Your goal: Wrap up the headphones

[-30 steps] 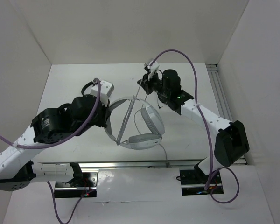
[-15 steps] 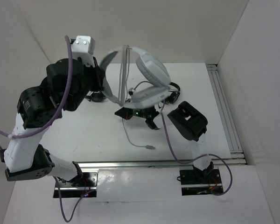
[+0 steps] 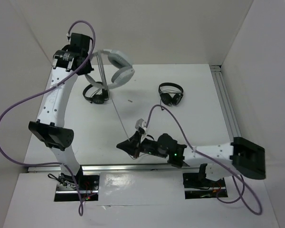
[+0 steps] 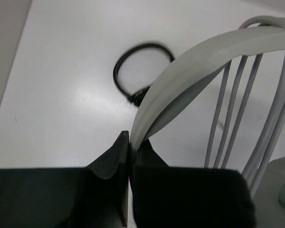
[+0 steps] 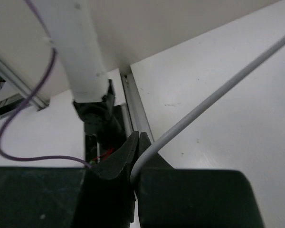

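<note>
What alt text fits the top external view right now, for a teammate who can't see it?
The left hand, high at the far left, is shut on the grey headphones, and their cable runs taut down to the right hand, shut on it near the front edge. A left black headset and a right black headset lie on the table.

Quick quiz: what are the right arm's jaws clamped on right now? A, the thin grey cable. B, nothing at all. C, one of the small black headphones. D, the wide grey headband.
A: in the right wrist view the jaws are shut on the thin grey cable. In the top view it runs in a straight line up to the grey headphones, which are held high at the far left.
</note>
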